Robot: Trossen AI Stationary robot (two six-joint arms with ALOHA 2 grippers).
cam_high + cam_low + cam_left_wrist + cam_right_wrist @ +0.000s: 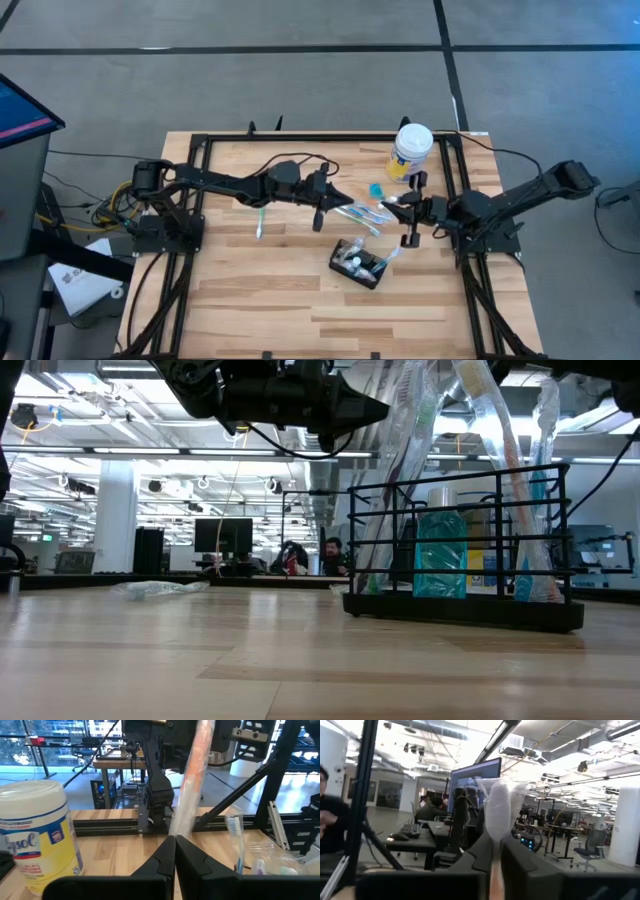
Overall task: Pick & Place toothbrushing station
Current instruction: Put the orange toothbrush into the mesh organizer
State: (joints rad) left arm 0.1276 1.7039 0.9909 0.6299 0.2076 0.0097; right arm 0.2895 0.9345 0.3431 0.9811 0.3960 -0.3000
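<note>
Your right claw (pixel 408 222) is clamped on a wrapped toothbrush (pixel 497 815) just beyond the black holder (pixel 358 264) on the wooden surface (pixel 260 290), while your left claw (pixel 319 215), pinching the same wrapped toothbrush (pixel 192 780), hangs just beside that holder's far corner.

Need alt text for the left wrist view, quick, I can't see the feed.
The left gripper, jaws shut, pinches a plastic-wrapped toothbrush that slants away past it. A white-lidded, yellow-labelled wipes tub stands on the wooden table to one side; more wrapped toothbrushes lie on the other.
</note>
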